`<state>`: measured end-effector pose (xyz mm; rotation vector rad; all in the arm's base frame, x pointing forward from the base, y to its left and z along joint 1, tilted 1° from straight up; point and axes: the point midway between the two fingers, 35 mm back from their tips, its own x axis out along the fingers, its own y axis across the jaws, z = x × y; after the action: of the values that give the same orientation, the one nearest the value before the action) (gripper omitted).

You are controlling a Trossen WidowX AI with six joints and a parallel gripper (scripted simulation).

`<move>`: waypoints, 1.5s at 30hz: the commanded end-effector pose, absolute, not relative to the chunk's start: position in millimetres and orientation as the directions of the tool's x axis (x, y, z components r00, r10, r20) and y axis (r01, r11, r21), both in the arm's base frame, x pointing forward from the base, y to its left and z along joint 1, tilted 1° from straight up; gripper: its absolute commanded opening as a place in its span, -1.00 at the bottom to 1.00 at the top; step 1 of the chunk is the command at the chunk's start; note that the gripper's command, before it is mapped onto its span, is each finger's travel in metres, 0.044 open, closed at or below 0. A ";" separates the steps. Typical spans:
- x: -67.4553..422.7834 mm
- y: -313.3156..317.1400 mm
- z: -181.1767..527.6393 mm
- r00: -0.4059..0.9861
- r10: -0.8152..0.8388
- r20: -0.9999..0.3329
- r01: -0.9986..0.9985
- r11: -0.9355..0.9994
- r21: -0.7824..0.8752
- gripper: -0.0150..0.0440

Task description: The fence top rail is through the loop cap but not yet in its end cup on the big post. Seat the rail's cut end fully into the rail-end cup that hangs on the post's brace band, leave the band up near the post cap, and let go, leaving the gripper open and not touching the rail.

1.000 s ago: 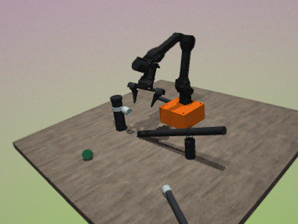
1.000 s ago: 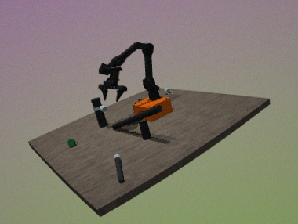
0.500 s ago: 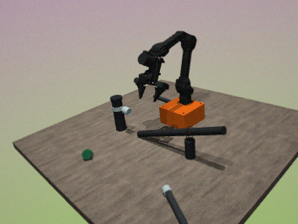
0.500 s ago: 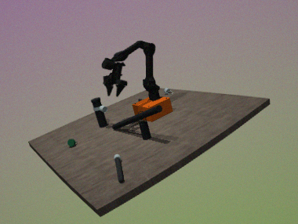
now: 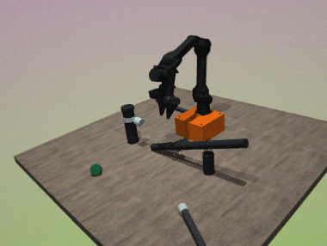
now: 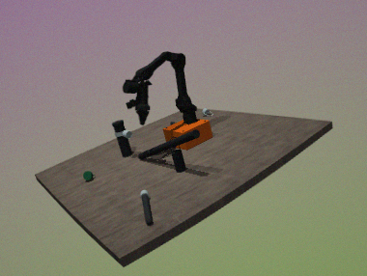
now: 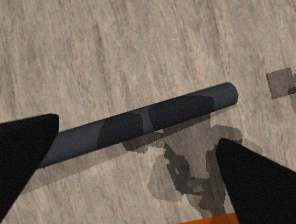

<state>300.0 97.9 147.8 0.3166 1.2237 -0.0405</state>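
On the wooden surface [image 5: 107,202], the rail [image 5: 199,144] is resting through the loop cap, its cut end lying short of the cup [image 5: 138,121]; the hand [image 5: 167,107] is hovering spread and empty above it for grasping

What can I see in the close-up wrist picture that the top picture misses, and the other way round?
Only the wrist view shows the two fingers standing wide apart with nothing between them, above the rail's body.

Only the top view shows the big post with its pale rail-end cup, the short post, a green ball and the orange base.

Both show the dark rail, the wooden table and the open end effector.
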 end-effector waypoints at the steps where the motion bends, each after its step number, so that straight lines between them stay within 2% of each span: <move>1: 301.9 117.9 112.4 0.152 0.078 -0.985 0.785 0.596 0.169 1.00; 3: 300.8 122.8 101.9 0.098 0.058 -0.994 0.888 0.446 0.113 1.00; 9: 298.8 128.7 88.7 0.031 0.030 -0.999 0.971 0.237 0.037 1.00; 29: 298.8 128.7 88.7 0.031 0.030 -0.999 0.971 0.237 0.037 1.00; 34: 299.9 129.7 56.6 0.030 0.031 -0.999 0.971 0.237 0.037 1.00; 45: 300.2 130.2 38.5 0.030 0.030 -0.999 0.971 0.237 0.037 1.00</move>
<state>301.1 131.1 46.3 1.0667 1.3115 -0.9861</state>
